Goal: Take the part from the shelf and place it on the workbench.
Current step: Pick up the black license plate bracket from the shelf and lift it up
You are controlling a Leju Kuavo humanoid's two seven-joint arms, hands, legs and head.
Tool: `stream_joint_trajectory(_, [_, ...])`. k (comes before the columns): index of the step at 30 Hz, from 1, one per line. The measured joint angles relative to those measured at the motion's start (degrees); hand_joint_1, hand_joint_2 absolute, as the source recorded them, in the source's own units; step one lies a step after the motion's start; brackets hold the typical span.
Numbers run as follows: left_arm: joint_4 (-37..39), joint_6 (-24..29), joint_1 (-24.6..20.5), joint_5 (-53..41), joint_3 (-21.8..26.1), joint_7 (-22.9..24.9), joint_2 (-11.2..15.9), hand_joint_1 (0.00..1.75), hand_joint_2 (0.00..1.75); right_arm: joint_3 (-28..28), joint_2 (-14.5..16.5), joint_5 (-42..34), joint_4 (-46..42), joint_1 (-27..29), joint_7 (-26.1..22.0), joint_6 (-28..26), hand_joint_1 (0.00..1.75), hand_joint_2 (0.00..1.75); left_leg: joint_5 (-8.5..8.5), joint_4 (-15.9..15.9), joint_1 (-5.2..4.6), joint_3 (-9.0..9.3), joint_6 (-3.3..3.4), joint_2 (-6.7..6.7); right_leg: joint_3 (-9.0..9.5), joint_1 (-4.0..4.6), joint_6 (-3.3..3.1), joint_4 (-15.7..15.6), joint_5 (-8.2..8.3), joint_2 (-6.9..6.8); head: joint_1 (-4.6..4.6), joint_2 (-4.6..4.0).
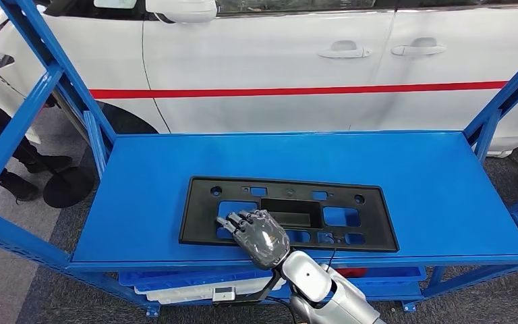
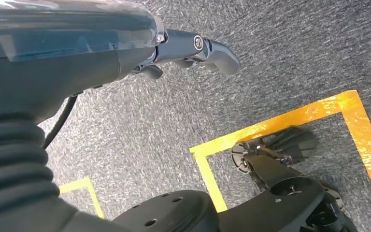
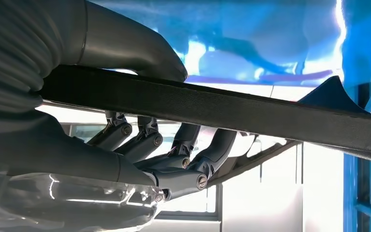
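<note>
The part (image 1: 290, 187), a flat black plastic frame with several cut-outs, is held up above the middle of the blue shelf board (image 1: 432, 182). My right hand (image 1: 260, 233) reaches in over the shelf's front edge and grips the part's near edge left of centre. In the right wrist view the thumb (image 3: 140, 48) presses one face of the black edge (image 3: 251, 113) while the fingers (image 3: 183, 145) curl against the other face. My left hand (image 2: 193, 48) hangs over the floor with nothing in it, its fingers loosely extended.
Blue shelf uprights (image 1: 40, 88) rise at both ends of the board. A white car (image 1: 276, 61) with a red stripe stands right behind the shelf. A lower shelf (image 1: 195, 283) holds blue and white trays. A person's dark shoes (image 1: 20, 182) stand at the left. Yellow floor tape (image 2: 270, 125) marks the grey carpet.
</note>
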Motion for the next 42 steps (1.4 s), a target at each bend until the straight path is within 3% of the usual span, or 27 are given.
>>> stream_joint_trajectory(12, [0.0,-0.5,0.0,1.5,1.0,-1.0,0.0,0.00,1.75,-0.3,0.0,0.9,-2.1,0.8,-0.7,-3.4,1.75,1.75,-0.01,0.0,0.00,-0.01,0.00,0.00,-0.01,0.00,0.00,0.0,0.00,0.00,0.00,0.00])
stream_joint_trajectory(21, [0.0,-0.4,0.0,2.5,2.1,-1.7,-0.2,0.00,1.75,-1.0,-0.3,4.4,-2.6,1.6,1.4,-7.8,1.75,1.75,-0.01,0.0,0.00,-0.01,0.00,0.00,-0.01,0.00,0.00,0.0,0.00,0.00,0.00,0.00])
stream_joint_trajectory(30, [0.0,0.2,0.0,2.3,2.7,-2.6,-0.4,0.00,1.75,-3.5,-0.8,3.9,-3.8,3.2,2.4,-8.1,1.75,1.75,-0.04,0.0,-0.02,-0.04,0.02,0.00,0.00,-0.02,0.02,0.0,0.01,0.00,0.00,0.00])
stream_joint_trajectory(36, [0.0,0.2,0.1,1.2,2.7,-2.9,-0.5,0.00,1.75,-4.3,-0.9,3.7,-3.8,3.8,2.4,-7.9,1.75,1.75,0.15,-0.2,-0.09,0.11,0.97,0.09,0.29,-0.29,0.75,-0.6,0.28,0.01,0.00,0.00])
stream_joint_trajectory(38, [0.0,0.2,0.1,1.0,2.7,-2.9,-0.6,0.00,1.75,-4.6,-0.9,3.5,-3.9,3.8,2.4,-7.8,1.75,1.75,0.80,-1.4,0.30,0.66,1.40,0.25,-0.26,-0.15,0.94,1.0,-1.07,-0.04,0.01,0.00])
stream_joint_trajectory(41, [0.0,0.2,0.1,0.7,2.7,-2.9,-0.8,0.00,1.75,-5.0,-1.0,4.0,-4.0,4.1,2.5,-7.1,1.75,1.75,1.12,-1.8,0.36,0.77,1.71,0.43,-4.83,-0.06,1.00,10.8,-6.34,-0.06,0.00,0.00])
stream_joint_trajectory(42, [0.0,0.1,0.1,0.6,2.7,-2.9,-0.8,0.00,1.75,-5.2,-1.1,4.5,-4.0,4.3,2.6,-6.7,1.75,1.75,1.11,-1.7,0.33,0.68,1.70,0.44,-6.19,-0.07,1.05,13.7,-7.26,-0.07,0.00,0.00])
